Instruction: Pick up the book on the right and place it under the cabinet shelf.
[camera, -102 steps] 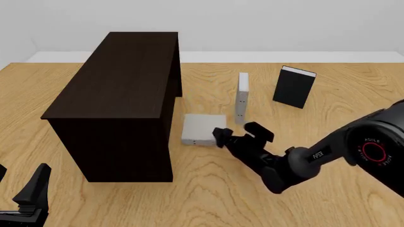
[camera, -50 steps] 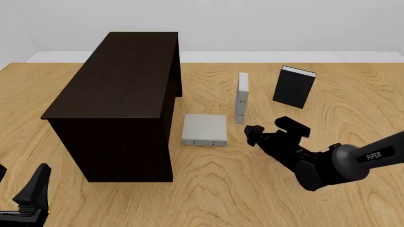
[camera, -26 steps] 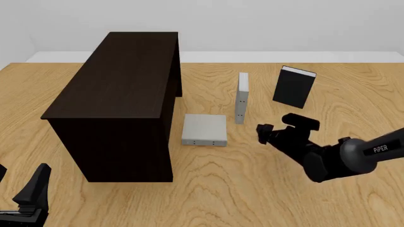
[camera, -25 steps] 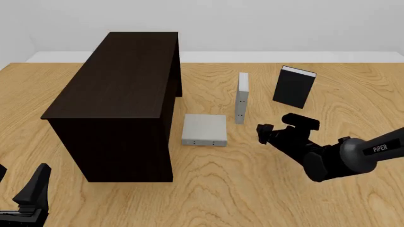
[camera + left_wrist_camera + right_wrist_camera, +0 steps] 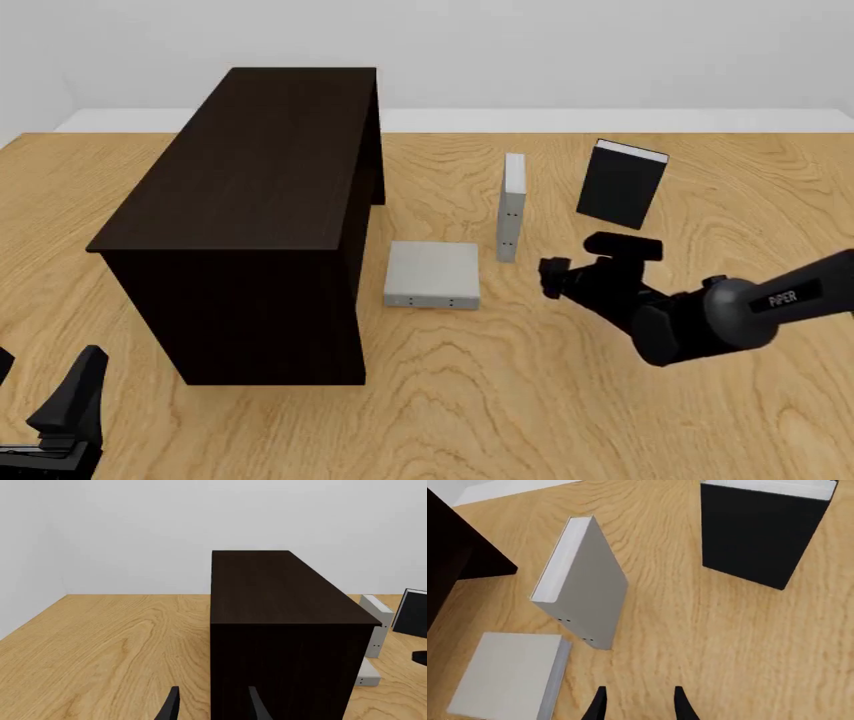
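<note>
The book point(image 5: 431, 274) is a light-grey hardback lying flat on the table, close beside the right side of the dark cabinet shelf point(image 5: 254, 170). It also shows as the flat book point(image 5: 504, 672) in the right wrist view, and a corner of the book point(image 5: 367, 672) peeks past the cabinet shelf point(image 5: 280, 590) in the left wrist view. My right gripper point(image 5: 583, 256) hovers to the right of the book, open and empty, its fingertips point(image 5: 599, 705) pointing at the bare table. My left gripper point(image 5: 38, 390) rests open at the near left, facing the cabinet's end.
A slimmer grey book point(image 5: 513, 205) stands upright just beyond the flat one, seen up close as the upright grey book point(image 5: 590, 590). A black-covered book point(image 5: 621, 185) stands farther right, beyond my right gripper. The table's far edge meets a white wall.
My right gripper has drawn back to the right, away from the flat grey book, which stays beside the cabinet. The left arm has not moved.
</note>
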Controlling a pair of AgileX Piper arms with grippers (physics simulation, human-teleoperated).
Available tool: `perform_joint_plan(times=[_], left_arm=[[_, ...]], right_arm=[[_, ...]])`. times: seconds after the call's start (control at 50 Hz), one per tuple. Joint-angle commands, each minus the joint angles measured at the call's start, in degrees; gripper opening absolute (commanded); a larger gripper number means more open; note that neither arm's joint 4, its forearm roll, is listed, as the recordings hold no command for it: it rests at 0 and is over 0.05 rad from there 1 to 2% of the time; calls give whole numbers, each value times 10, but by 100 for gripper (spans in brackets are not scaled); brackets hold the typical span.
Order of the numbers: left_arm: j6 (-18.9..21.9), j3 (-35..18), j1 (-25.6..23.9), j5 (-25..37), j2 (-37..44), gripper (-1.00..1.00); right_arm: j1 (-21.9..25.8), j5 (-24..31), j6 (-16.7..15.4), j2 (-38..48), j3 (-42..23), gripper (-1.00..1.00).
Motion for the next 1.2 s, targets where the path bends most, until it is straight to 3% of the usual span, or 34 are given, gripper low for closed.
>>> perform_joint_plan(times=[0.02, 0.16, 0.6, 1.0, 1.2], left_arm=[[0, 0, 0, 0, 0, 100], [0, 0, 0, 0, 0, 100], [0, 0, 0, 0, 0, 100], [0, 0, 0, 0, 0, 100], [0, 0, 0, 0, 0, 100]], right_arm=[[4, 4, -25, 11, -14, 100], [6, 10, -54, 9, -24, 100], [53, 25, -56, 29, -63, 100], [52, 25, -83, 72, -88, 100], [37, 17, -136, 68, -70, 100]])
